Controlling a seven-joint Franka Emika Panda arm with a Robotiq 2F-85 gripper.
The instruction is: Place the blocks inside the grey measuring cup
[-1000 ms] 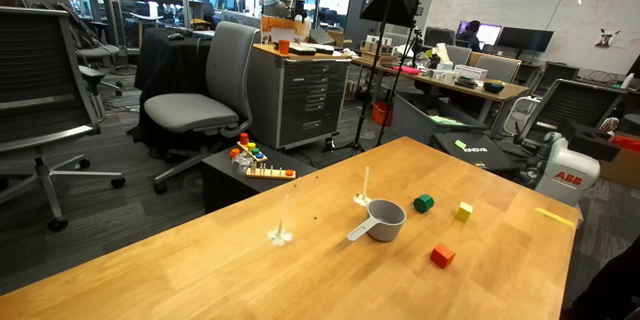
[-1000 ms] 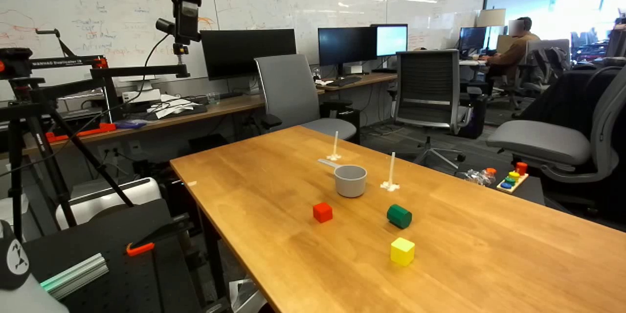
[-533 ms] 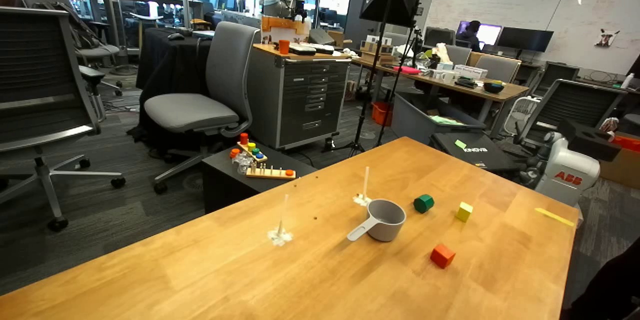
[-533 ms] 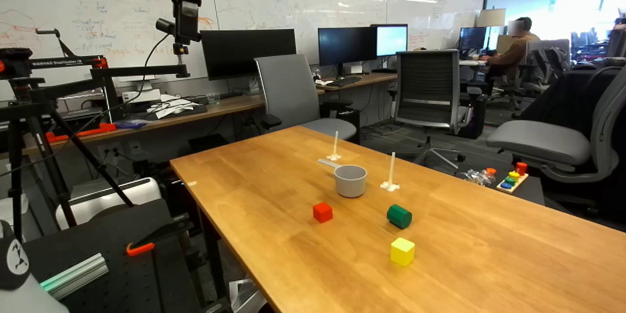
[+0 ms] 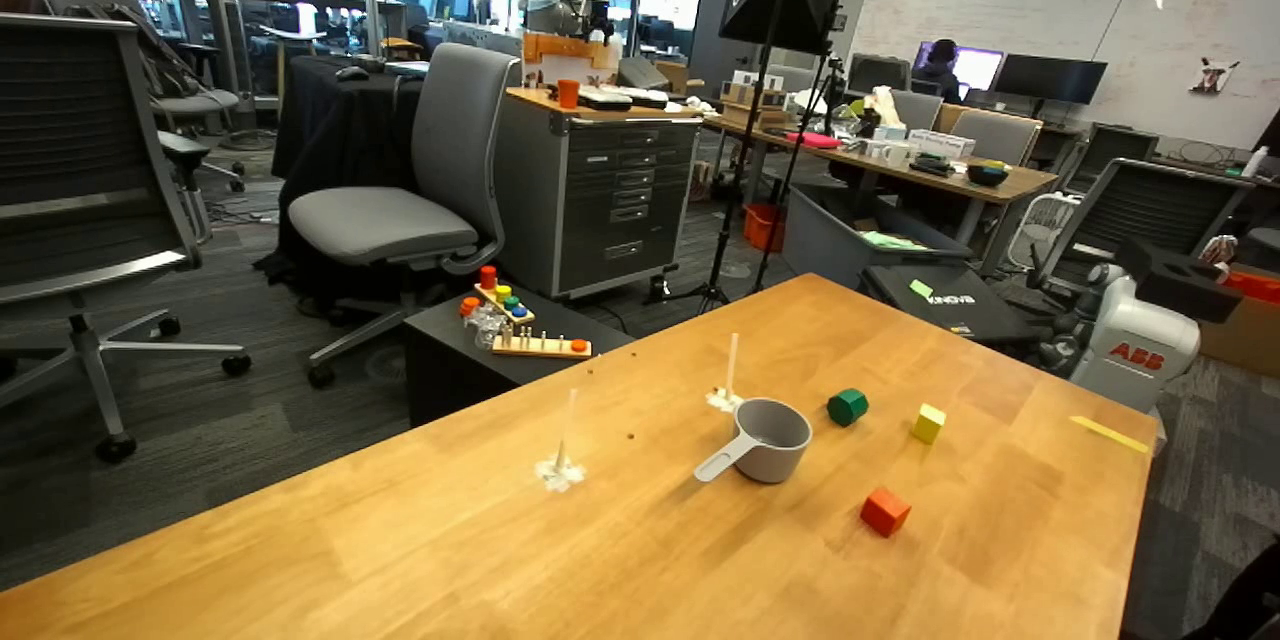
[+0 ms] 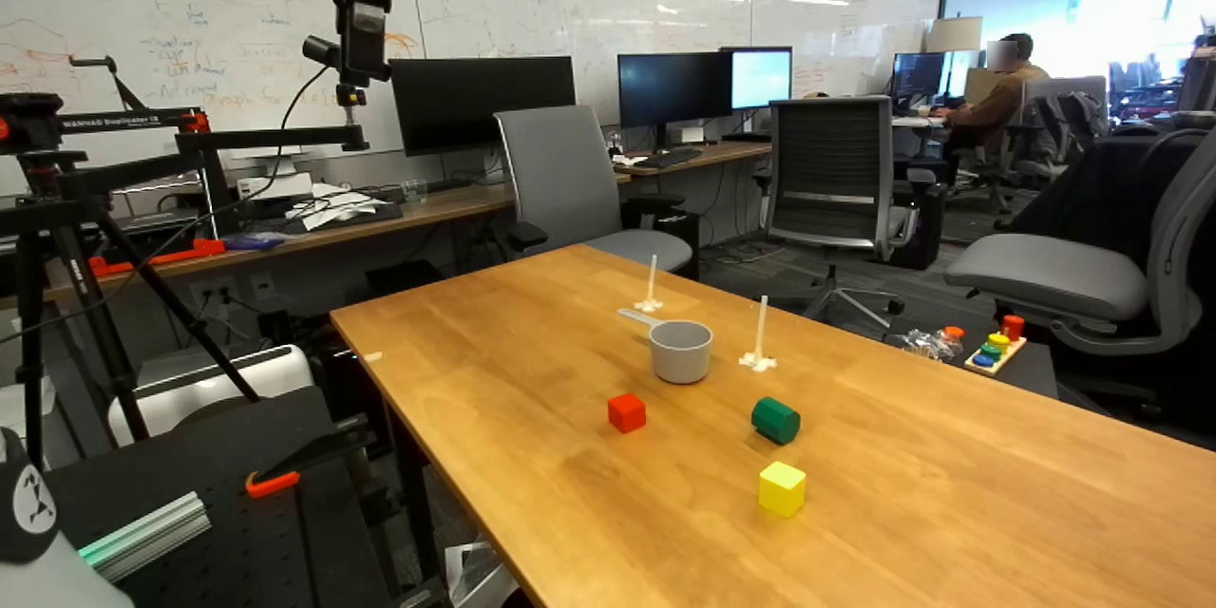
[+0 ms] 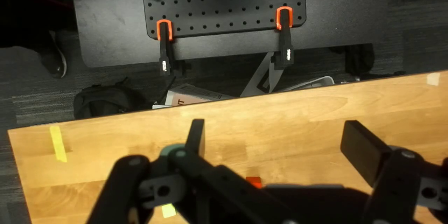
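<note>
a grey measuring cup (image 5: 778, 465) stands upright on a light wooden table (image 5: 450, 540), mouth up; in an exterior view its flat handle points to the near left. from this side, a dark green many-sided block (image 5: 848, 407) rests to the cup's right, a yellow cube (image 5: 929, 424) sits farther right, and a red cube (image 5: 886, 512) is to the near right. all three lie outside the cup, apart from it and from one another. a thin pale rod (image 5: 732, 370) rises from a whitish blob (image 5: 722, 402) just behind the cup to the left, and a second rod (image 5: 562, 448) stands farther left.

in the wrist view, the gripper (image 7: 274, 136) has its fingers spread wide apart, the wood of the table showing between them; parts of the red cube and the yellow cube peek past its dark linkage. across a gap from the table edge, clamps (image 7: 285, 35) with orange ends grip a black perforated plate (image 7: 224, 12).

in an exterior view, yellow tape (image 5: 1108, 434) lies near the table's right edge. past the far left edge, a wooden peg toy (image 5: 541, 347) lies on a low black box (image 5: 445, 385).
</note>
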